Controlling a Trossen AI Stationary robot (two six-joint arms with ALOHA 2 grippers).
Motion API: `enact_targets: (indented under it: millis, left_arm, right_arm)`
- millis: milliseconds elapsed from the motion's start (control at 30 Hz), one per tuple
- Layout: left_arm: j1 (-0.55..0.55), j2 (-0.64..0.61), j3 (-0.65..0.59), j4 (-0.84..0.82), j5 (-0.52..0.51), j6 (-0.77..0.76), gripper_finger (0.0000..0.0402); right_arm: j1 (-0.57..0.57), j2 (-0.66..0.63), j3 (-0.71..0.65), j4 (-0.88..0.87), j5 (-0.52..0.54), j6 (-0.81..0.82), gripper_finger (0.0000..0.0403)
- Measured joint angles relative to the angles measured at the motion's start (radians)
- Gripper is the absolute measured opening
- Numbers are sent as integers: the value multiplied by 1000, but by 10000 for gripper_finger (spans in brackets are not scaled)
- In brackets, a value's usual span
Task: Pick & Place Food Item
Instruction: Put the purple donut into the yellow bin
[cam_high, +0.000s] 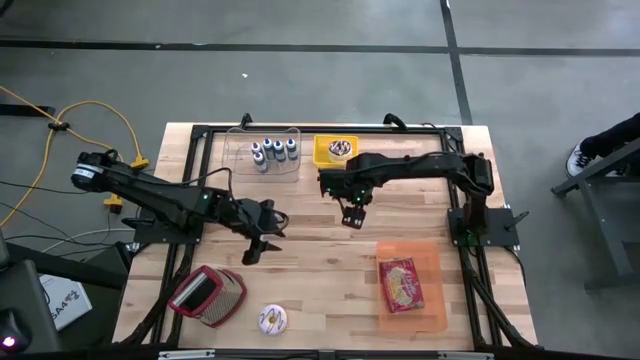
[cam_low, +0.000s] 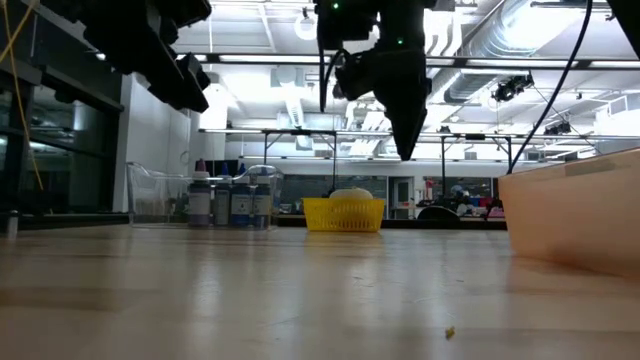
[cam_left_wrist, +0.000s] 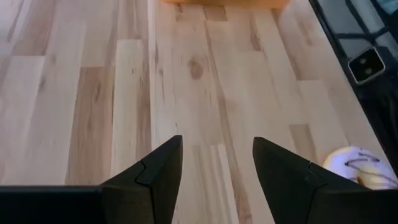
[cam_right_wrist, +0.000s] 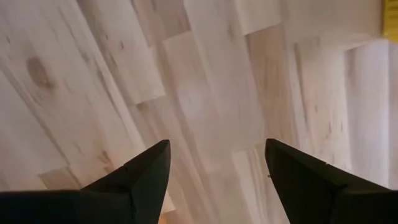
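The red food packet (cam_high: 401, 283) already lies in the orange tray (cam_high: 432, 256) at the near right and a round cake in the yellow basket, so 2 placements appear done. The round iced donut (cam_high: 272, 320) remains on the table (cam_high: 320, 250) at the near edge, beside the red pouch (cam_high: 205, 295). The left gripper (cam_high: 262, 240) and right gripper (cam_high: 351, 219) hover over bare wood, fingers apart and empty. No label is legible.
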Motion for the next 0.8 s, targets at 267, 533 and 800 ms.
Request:
enact_targets:
  millis: [267,533,800]
  left_arm:
    - [-44,10,73,-59,6,17,188]
    - [-87,27,109,-61,2,19,188]
    - [-75,68,110,-34,-5,23,188]
  right_arm:
    - [64,1,-38,-46,68,62,250]
    - [60,-119,-237,-48,112,139,250]
    - [35,-470,-562,141,170,278,250]
